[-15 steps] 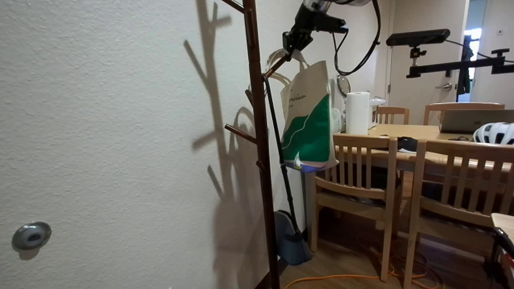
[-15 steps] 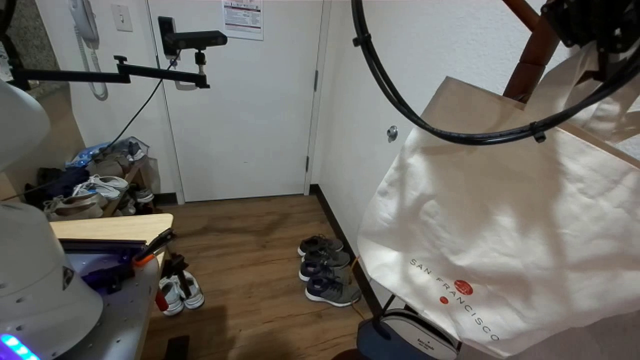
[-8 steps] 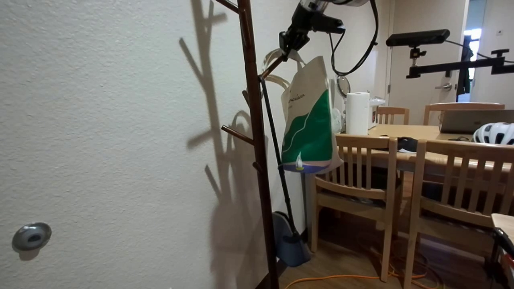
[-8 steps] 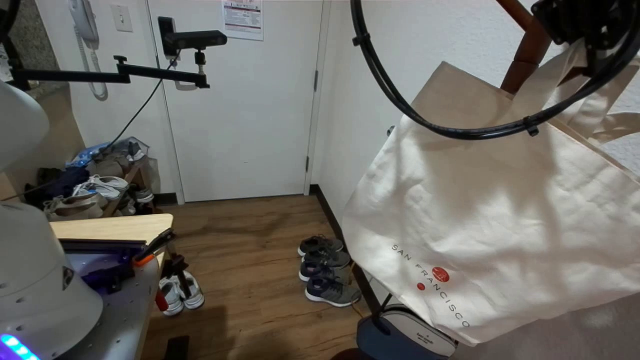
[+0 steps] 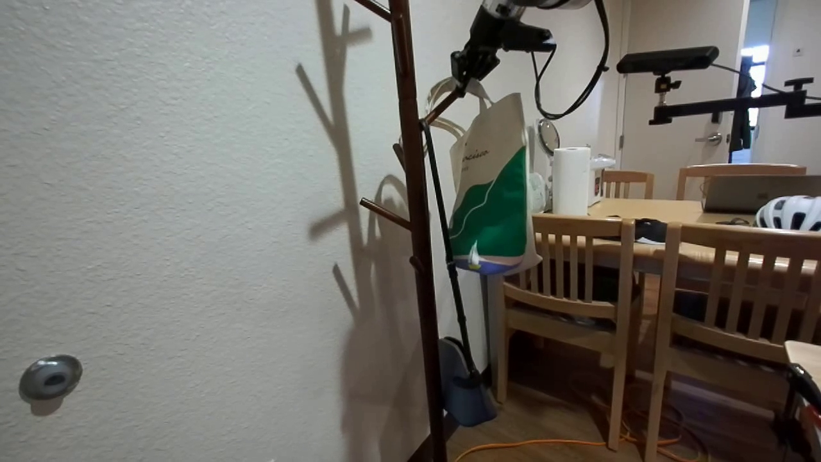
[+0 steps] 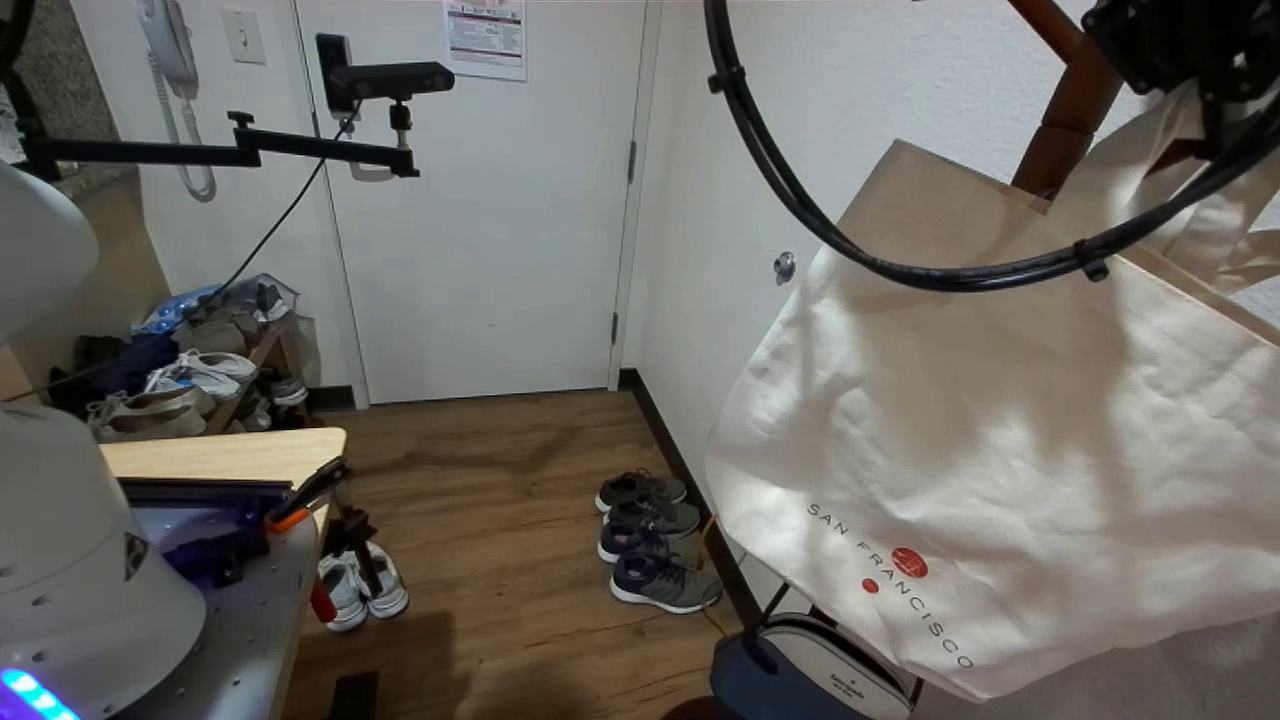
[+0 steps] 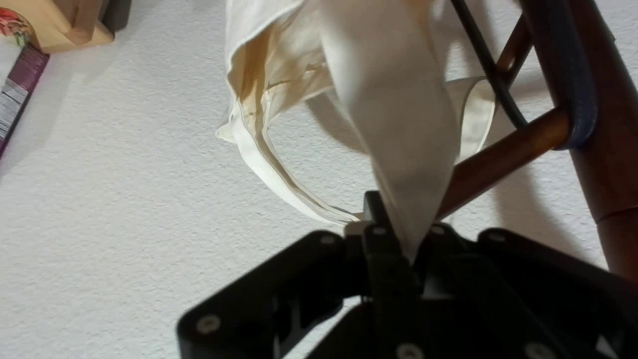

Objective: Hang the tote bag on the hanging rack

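Observation:
The tote bag is cream with a green landscape print in an exterior view point(image 5: 490, 205) and a "San Francisco" print in an exterior view point(image 6: 1000, 430). My gripper point(image 5: 460, 90) is shut on the bag's handle, which narrows between the fingers in the wrist view point(image 7: 398, 224). The bag hangs below. The hanging rack is a dark brown wooden post point(image 5: 414, 186) with angled pegs. One peg point(image 7: 498, 157) runs from the post up to my fingertips, behind the held strap. A second strap loops near the post. Whether the handles are around the peg is unclear.
A long-strapped blue handbag hangs from the rack. A white wall point(image 5: 192, 192) is behind it. Wooden chairs point(image 5: 577, 295) and a table point(image 5: 673, 208) stand beyond the bag. A black cable point(image 6: 960, 278) droops from the arm across the bag.
The rack, bag and gripper shifted left together in an exterior view by half a second ago, then shifted back right to about their former place. The gripper keeps hold of the handle.

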Action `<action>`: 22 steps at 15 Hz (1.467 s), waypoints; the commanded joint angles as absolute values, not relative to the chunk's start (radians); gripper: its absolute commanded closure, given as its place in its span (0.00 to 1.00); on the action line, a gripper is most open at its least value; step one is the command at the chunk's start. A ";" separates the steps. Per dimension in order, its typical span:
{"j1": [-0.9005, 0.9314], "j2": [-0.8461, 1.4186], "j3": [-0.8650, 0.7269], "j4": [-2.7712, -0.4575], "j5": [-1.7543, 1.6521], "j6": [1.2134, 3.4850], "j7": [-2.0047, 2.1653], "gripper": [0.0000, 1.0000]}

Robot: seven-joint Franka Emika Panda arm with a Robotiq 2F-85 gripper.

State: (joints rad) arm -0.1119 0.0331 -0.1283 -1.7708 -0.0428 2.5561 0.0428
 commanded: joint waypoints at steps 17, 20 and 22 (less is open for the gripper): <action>-0.073 0.026 -0.088 -1.716 -0.105 2.561 0.132 0.99; -0.069 0.015 -0.082 -1.749 -0.119 2.534 0.128 0.99; -0.070 0.012 -0.088 -1.778 -0.145 2.530 0.131 0.99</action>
State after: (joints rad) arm -0.0656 0.0461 -0.0854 -1.7260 -0.1276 2.5465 0.1605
